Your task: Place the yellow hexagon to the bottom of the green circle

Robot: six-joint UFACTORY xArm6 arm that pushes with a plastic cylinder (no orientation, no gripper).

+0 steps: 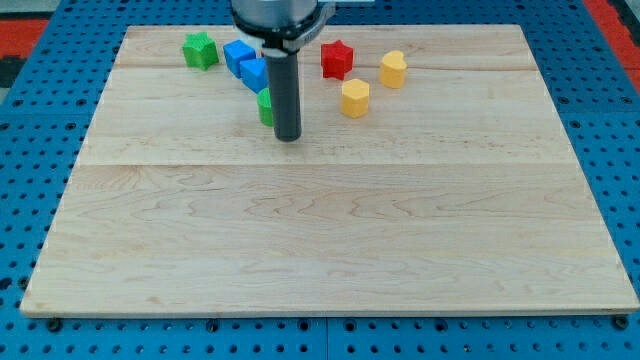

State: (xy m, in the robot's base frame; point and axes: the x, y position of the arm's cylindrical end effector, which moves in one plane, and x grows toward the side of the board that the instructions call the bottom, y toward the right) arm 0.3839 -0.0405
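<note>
Pale wood-grain bench, light tan with faint plank lines, on a blue perforated base. Dark grey rod, my tip. Green block touching the rod on its left side, mostly hidden, shape unclear. Two blue blocks up-left of my tip. Green star further left. Red star up-right. Yellow hexagon right of my tip, second yellow block beyond it.
</note>
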